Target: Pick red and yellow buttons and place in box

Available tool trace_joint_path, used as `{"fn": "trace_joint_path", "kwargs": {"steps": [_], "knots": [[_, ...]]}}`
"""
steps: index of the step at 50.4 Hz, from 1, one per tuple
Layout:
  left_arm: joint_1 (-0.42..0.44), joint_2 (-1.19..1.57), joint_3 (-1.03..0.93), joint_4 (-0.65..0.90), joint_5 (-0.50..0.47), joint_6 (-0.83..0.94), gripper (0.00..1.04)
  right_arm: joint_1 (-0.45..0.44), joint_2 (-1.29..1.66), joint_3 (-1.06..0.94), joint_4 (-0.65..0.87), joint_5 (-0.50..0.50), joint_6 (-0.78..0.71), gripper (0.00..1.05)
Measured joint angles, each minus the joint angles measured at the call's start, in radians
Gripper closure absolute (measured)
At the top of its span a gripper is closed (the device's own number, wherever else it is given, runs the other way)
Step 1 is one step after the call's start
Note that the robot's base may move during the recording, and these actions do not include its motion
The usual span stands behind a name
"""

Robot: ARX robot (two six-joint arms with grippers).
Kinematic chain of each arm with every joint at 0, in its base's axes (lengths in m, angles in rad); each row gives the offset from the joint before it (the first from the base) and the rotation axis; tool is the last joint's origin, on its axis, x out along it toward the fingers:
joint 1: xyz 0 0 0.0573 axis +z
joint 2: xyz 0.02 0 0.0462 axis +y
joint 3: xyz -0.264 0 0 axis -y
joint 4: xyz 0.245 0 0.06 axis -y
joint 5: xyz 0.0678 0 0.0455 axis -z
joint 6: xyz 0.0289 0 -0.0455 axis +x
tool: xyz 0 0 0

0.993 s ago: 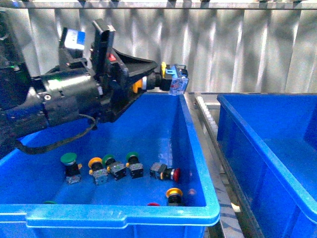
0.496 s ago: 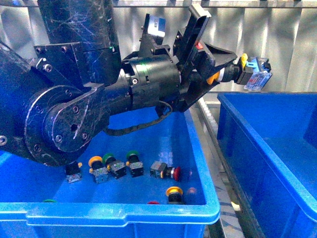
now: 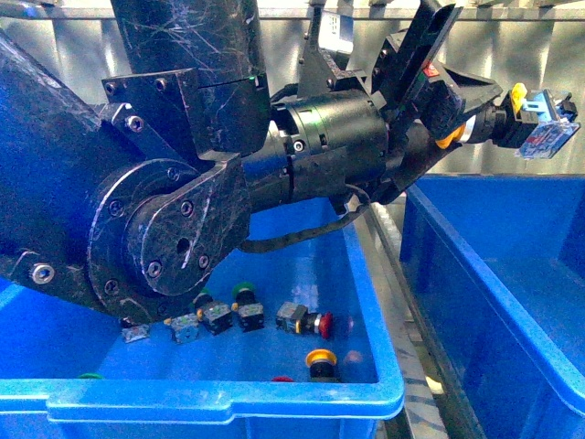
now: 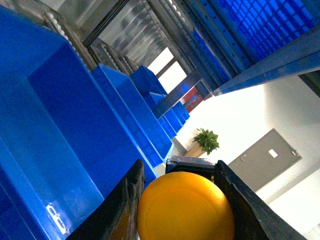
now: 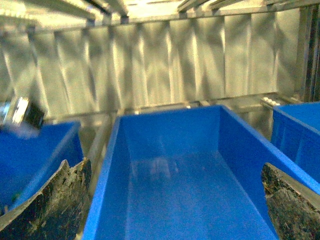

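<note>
Over the box [image 3: 457, 274], the left claw [image 3: 507, 119] pinches a yellow button [image 3: 539, 130]. The neighbouring bin [image 3: 228, 399] holds loose buttons [image 3: 303, 318], red, yellow and green. The right claw [image 5: 170, 205] is spread.

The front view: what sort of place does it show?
Probably a factory or warehouse sorting station. Large blue bins stand in a row, a corrugated metal wall is behind them, and industrial push-button switches lie loose in one bin; the left gripper holds a yellow button.

Corrugated metal wall [image 5: 165, 65] behind; a grey door [image 4: 265, 159] and, seemingly, a potted plant [image 4: 206, 141] beyond.
</note>
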Motion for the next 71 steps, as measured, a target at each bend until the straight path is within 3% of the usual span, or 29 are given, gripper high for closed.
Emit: {"fn": "trace_joint_path", "kwargs": {"steps": [4,8,12,15,22,29,40,71], "knots": [[0.0,-0.001,-0.014,0.024,-0.012,-0.015,0.71,-0.103,0.194,0.17,-0.015,-0.021,0.231,0.06],[0.011,-0.003,-0.042,0.056,-0.022,-0.031,0.71,-0.116,0.307,0.271,-0.04,-0.012,0.496,0.06],[0.02,-0.006,-0.062,0.082,-0.04,-0.044,0.71,-0.054,0.386,0.318,0.012,0.031,0.781,0.06],[0.02,-0.009,-0.076,0.098,-0.047,-0.057,0.71,0.042,0.447,0.341,0.056,0.073,0.969,0.06],[0.018,-0.021,-0.091,0.119,-0.053,-0.076,0.71,0.174,0.52,0.352,0.092,0.156,1.132,0.06],[0.016,-0.032,-0.091,0.119,-0.068,-0.08,0.71,0.287,0.577,0.373,0.146,0.21,1.202,0.06],[-0.011,-0.036,-0.091,0.119,-0.069,-0.089,0.71,0.384,0.65,0.428,0.199,0.239,1.231,0.06],[-0.054,-0.027,-0.084,0.15,-0.119,-0.136,0.71,0.51,0.715,0.446,0.224,0.322,1.257,0.06]]}}
